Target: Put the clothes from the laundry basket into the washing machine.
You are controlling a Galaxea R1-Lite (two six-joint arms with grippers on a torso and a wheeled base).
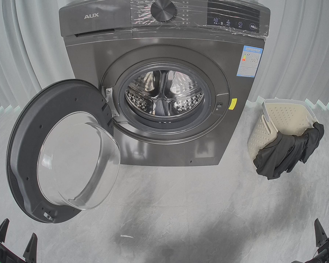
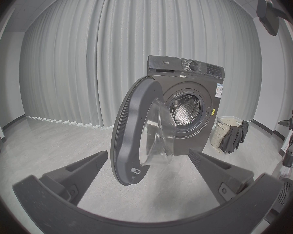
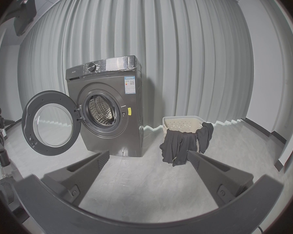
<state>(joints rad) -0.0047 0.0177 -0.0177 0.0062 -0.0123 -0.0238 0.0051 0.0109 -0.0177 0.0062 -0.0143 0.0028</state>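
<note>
Clothes (image 1: 285,152): hanging dark and limp over the front rim of the laundry basket (image 1: 257,136), trailing down its outer wall toward the floor (image 1: 179,209), not yet inside the washing machine (image 1: 87,59).

Laundry basket: sitting on the floor just beside the washing machine, at the robot's right of it (pale, perforated walls, grey rim).

Washing machine: standing against a pleated grey curtain (image 1: 22,37), facing the robot. Door (image 1: 29,143): hanging wide open toward the robot's left, turning its clear domed window outward. Drum (image 1: 164,92): showing perforated steel and paddles through the round opening.

Left gripper (image 1: 18,231): hovering low at the near left, below the open door and well apart from the clothes, jaws gaping wide and gripping nothing; pointing, in its own wrist view, at the door's edge.

Right gripper (image 1: 327,218): hovering low at the near right, well short of the laundry basket, jaws likewise spreading wide and gripping nothing; pointing, in its wrist view, toward the floor just before the draped clothes.
</note>
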